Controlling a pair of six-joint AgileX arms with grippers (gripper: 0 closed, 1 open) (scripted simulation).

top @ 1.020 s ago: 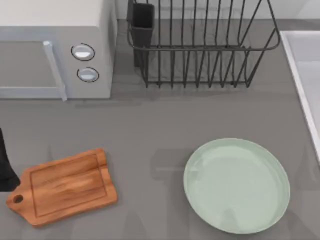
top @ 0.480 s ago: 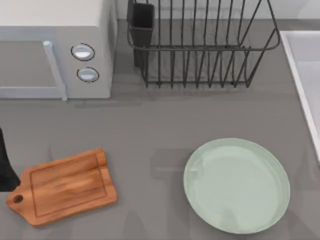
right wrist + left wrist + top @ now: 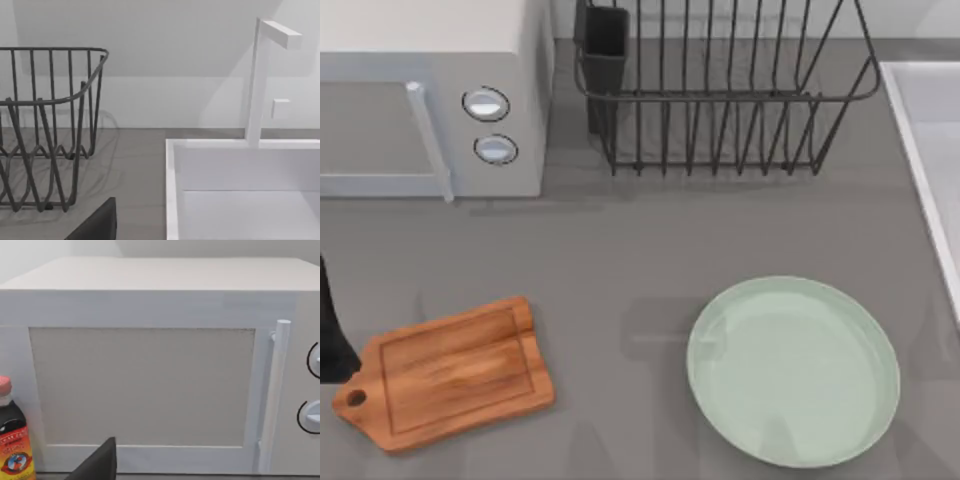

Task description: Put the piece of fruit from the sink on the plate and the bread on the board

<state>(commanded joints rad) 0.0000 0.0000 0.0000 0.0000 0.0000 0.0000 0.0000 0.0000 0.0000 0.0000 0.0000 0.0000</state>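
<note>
Plate (image 3: 794, 372) — near desk's front right, bare | board (image 3: 445, 373) — front left, bare | sink (image 3: 240, 190) at right edge; fruit, bread unseen | claw states: cannot tell | risk: blind reach clipping sink rim.

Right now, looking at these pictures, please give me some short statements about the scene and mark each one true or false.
1. The plate has nothing on it. True.
2. The bread lies on the board. False: the board is bare.
3. The dish rack stands behind the plate, beside the microwave. True.
4. The board is at the table's right side. False: it lies at the left, the plate at the right.
5. A faucet rises at the sink. True.
</note>
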